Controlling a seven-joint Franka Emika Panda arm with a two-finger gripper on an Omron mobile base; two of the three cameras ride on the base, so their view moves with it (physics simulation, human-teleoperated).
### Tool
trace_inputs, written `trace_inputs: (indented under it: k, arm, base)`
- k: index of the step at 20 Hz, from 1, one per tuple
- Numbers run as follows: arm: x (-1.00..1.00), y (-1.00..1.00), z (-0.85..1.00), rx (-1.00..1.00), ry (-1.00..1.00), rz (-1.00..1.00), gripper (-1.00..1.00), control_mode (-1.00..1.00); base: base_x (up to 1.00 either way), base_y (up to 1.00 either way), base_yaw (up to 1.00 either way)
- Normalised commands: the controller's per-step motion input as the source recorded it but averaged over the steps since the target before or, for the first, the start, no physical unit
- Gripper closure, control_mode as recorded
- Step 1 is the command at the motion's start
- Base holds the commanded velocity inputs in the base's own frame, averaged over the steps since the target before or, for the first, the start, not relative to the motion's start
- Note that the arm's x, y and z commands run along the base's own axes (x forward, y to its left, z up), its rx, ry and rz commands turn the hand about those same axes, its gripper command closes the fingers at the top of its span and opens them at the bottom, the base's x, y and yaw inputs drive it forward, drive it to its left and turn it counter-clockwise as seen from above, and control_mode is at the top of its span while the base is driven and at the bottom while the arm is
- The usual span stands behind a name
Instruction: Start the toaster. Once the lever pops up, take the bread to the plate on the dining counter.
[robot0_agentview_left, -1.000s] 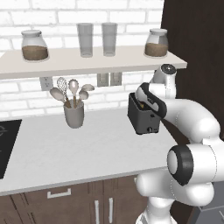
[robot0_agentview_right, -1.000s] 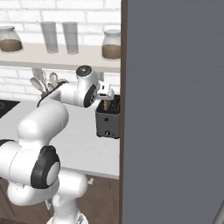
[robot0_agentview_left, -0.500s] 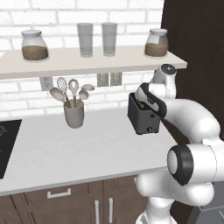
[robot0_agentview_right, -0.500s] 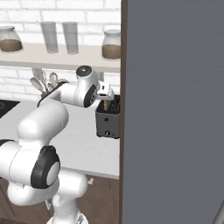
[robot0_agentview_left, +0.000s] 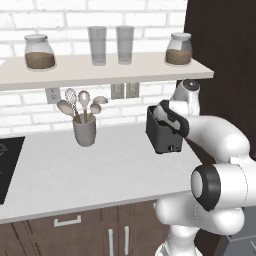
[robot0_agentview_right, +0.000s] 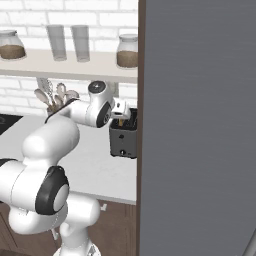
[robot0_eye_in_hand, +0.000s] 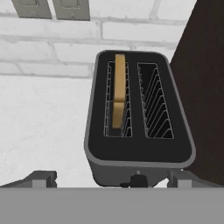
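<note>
The dark toaster (robot0_eye_in_hand: 139, 144) stands on the pale worktop beside a tall dark panel. A tan slice of bread (robot0_eye_in_hand: 119, 87) sits upright in its left slot; the right slot is empty. A small lever (robot0_eye_in_hand: 138, 178) shows low on the toaster's near face. My gripper (robot0_eye_in_hand: 111, 179) hovers just above the toaster (robot0_agentview_right: 123, 140), open, its fingertips (robot0_eye_in_hand: 40, 177) spread wide to either side and holding nothing. In the left base view my forearm crosses over the toaster (robot0_agentview_left: 161, 137). The plate and the dining counter are out of view.
A grey cup of utensils (robot0_agentview_left: 84, 131) stands left of the toaster. The shelf (robot0_agentview_left: 100, 70) above carries jars and glasses. A dark tall cabinet (robot0_agentview_right: 200, 125) closes off the right side. A black cooktop (robot0_agentview_left: 5, 165) lies at the far left.
</note>
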Motion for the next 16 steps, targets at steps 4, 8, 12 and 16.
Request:
trace_inputs:
  k: [4,8,12,16]
  arm:
    - [0.06,0.0,-0.18,0.0,-0.05,0.0,-1.0,-1.0]
    - [0.14,0.0,-0.06,0.0,-0.04,0.0,-1.0,-1.0]
    - [0.23,0.0,-0.03,0.0,0.0,0.0,-1.0,-1.0]
    - [0.29,0.0,-0.02,0.0,0.0,0.0,-1.0,-1.0]
  base:
    - [0.0,0.0,0.0]
    - [0.0,0.0,0.0]
    - [0.0,0.0,0.0]
    - [0.0,0.0,0.0]
